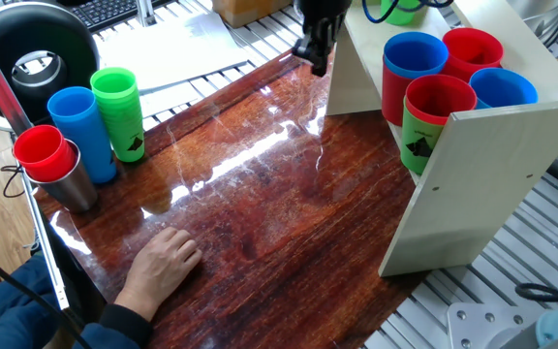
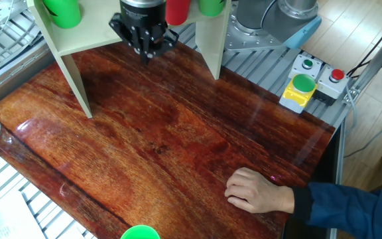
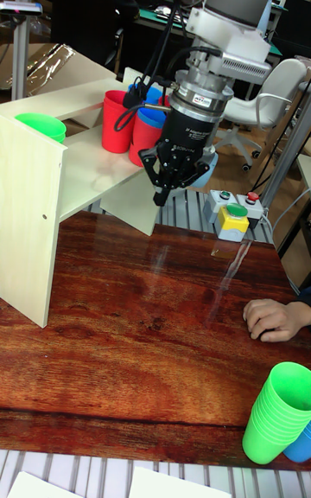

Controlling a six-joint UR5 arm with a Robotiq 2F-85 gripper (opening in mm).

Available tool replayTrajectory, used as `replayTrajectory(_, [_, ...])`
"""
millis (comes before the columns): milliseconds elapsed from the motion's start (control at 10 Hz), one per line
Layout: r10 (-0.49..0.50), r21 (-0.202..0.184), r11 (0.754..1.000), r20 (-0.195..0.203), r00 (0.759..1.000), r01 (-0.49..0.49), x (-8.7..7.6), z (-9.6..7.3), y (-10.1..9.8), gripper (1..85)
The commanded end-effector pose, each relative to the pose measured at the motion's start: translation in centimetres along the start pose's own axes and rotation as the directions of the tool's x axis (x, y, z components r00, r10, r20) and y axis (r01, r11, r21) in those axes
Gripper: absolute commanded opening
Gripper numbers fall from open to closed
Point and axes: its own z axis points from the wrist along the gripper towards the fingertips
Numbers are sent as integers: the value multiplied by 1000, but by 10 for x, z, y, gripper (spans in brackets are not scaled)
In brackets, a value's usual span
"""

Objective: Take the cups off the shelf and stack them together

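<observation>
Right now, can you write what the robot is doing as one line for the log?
gripper: empty, in front of shelf, above table | cups: on shelf and table | person's hand: resting on table

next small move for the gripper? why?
Probably rise and shift toward the cups on the shelf. The gripper hangs empty a little above shelf-board height, in front of the shelf over the table, and some cups sit on the board beside it.
</observation>
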Motion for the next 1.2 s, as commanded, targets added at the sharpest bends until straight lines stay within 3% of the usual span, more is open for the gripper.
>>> replayTrajectory(0, [-12,-51,999,7,1000,13,-1,-2,13,13])
replayTrajectory(300, [-90,-75,994,-72,993,85,21,-3,18,13])
replayTrajectory(400, [-123,-19,992,-90,988,122,31,-14,4,13])
replayTrajectory(600, [-165,40,985,-111,980,170,50,-42,-6,13])
replayTrajectory(800, [-236,119,963,-77,969,244,49,-58,-22,13])
replayTrajectory(900, [-280,156,946,-51,959,285,41,-62,-29,13])
replayTrajectory(1100, [-302,146,941,-48,952,306,37,-58,-22,13])
